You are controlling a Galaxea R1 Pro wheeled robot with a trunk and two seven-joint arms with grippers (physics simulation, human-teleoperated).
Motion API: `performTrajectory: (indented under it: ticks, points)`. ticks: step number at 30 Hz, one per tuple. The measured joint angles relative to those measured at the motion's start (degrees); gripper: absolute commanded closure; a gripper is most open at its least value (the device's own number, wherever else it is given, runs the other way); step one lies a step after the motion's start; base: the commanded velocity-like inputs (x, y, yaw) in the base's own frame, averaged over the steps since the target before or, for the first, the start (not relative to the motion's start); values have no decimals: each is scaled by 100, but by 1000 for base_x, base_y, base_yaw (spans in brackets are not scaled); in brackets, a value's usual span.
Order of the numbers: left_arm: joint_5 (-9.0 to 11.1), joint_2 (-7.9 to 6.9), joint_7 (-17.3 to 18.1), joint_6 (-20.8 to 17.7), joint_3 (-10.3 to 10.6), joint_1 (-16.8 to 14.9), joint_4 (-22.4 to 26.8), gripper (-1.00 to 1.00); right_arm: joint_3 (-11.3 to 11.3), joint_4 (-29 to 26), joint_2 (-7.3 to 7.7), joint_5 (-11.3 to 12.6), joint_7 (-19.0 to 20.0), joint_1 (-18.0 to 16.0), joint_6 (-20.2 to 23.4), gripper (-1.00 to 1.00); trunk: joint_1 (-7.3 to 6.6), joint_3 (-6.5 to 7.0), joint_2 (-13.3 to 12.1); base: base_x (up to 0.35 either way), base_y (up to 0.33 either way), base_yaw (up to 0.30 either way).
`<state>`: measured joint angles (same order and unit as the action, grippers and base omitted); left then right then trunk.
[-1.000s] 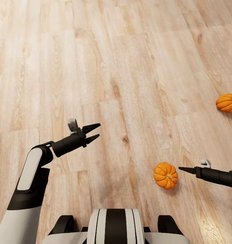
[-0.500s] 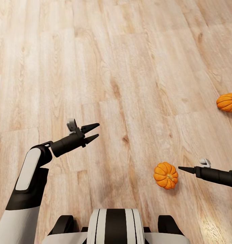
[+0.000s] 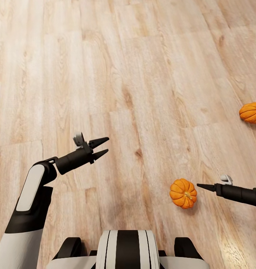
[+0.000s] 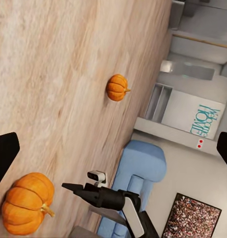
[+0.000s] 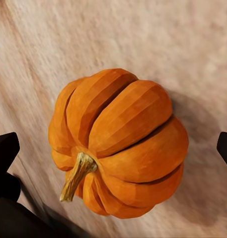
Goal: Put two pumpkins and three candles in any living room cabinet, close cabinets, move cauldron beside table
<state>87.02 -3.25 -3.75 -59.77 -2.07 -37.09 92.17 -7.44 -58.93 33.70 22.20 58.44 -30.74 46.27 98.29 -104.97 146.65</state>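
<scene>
Two orange pumpkins lie on the pale wood-plank floor (image 3: 142, 74). The near pumpkin (image 3: 183, 193) sits at the near right, close in front of the robot's base (image 3: 127, 249), its short stem tipped sideways toward the robot. The far pumpkin (image 3: 251, 112) rests well apart from it, farther off at the right edge of the head view. The right pincer (image 3: 201, 185) reaches in from the right, held low and level, its dark pointed tip just beside the near pumpkin's right side without clearly touching it; in the right wrist view its two fingertips stand wide apart at either side with that pumpkin between them, so the pincer is spread. The left pincer (image 3: 104, 146) hangs over bare floor at the near left, well away from both pumpkins, with its two tapered fingers parted by a visible gap. The left wrist view looks across the floor past both pumpkins and the right arm to a light-blue sofa (image 4: 138, 168) and grey-white shelving (image 4: 163, 101) along the wall.
</scene>
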Motion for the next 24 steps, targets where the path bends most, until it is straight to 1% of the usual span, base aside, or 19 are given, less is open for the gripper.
performTrajectory:
  ticks: [17, 21, 24]
  points:
    - [0, -1, -7, 0, 1, 19, 0, -100, -1, 75, 8, 13, -3, -59, 15, -100, 16, 0, 8, 0, 0, 0]
    - [0, -6, -7, 0, 3, 19, 0, -100, -3, 154, 2, 9, -8, -88, -18, -100, 16, 0, 8, 0, 0, 0]
    - [0, -5, -6, 0, 4, 19, 0, -100, 0, 332, -1, 5, -20, -193, -46, -100, 16, 0, 8, 0, 0, 0]
